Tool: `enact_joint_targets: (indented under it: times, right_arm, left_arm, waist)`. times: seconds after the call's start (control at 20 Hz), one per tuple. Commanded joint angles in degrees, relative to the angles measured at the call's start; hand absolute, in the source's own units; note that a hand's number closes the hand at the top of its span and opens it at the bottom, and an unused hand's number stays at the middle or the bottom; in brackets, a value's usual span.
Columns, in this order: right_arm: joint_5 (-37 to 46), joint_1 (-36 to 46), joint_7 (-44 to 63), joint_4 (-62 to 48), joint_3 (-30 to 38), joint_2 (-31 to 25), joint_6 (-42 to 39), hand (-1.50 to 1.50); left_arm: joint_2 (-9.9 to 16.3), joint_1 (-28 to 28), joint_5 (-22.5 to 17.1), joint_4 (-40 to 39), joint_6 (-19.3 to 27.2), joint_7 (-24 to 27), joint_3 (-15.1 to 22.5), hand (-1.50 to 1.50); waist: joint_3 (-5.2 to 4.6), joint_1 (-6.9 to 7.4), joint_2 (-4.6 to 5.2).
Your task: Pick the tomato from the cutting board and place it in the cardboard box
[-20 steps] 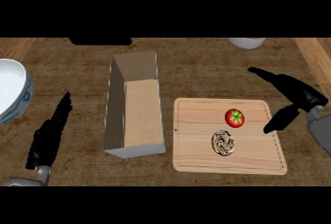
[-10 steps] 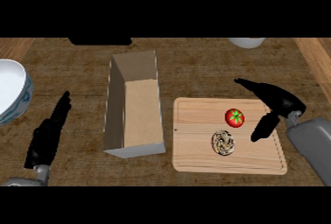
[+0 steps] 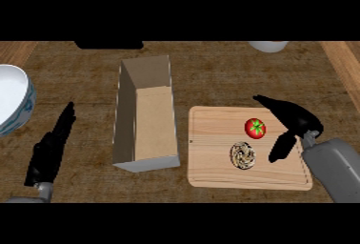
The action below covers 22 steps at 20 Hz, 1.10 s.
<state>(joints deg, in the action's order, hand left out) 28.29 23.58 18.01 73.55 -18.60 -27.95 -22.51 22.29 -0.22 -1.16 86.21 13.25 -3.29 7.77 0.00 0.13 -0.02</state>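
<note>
Because the tomato sits on the cutting board beside the cardboard box, the right hand hovers wide just beside it, ready to grasp.

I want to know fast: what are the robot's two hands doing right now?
Left hand: open, fingers straight, holding nothing.
Right hand: open, beside the tomato, holding nothing.

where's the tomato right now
In the head view the tomato sits on the cutting board, toward its upper right, just above the round pastry and just left of the right robot hand.
</note>
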Motion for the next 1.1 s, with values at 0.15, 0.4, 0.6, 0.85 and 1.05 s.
enact_joint_targets:
  times: [0.15,0.4,0.6,0.85,1.05]
  right_arm:
    - [6.3,3.4,-3.7,-7.2,4.1,5.0,-0.7,-1.5]
    - [6.9,0.9,-3.0,-1.4,7.3,4.1,-4.7,-1.5]
    - [12.5,-2.2,-7.9,-6.9,6.7,7.2,1.3,-1.5]
    - [14.1,-1.2,-8.1,-6.5,9.5,8.9,-0.7,-1.5]
    - [16.5,0.7,-9.3,-11.9,8.6,11.4,1.8,-1.5]
  left_arm:
    - [-2.8,-0.5,2.7,2.4,-2.3,-3.3,-2.0,0.0]
    - [-4.3,1.6,4.7,1.3,-3.1,-0.2,-3.9,0.0]
    - [-6.3,0.6,6.4,2.5,-4.1,-2.6,-3.9,0.0]
    - [-6.7,-0.8,7.8,2.6,-6.5,-4.3,-6.4,0.0]
    - [-8.2,4.6,8.7,1.4,-6.2,2.6,-5.9,0.0]
  waist:
    - [0.01,0.22,0.05]
    - [0.0,0.04,-0.02]
    - [0.01,0.05,0.02]
    - [0.01,0.02,0.02]
    - [0.0,0.28,0.06]
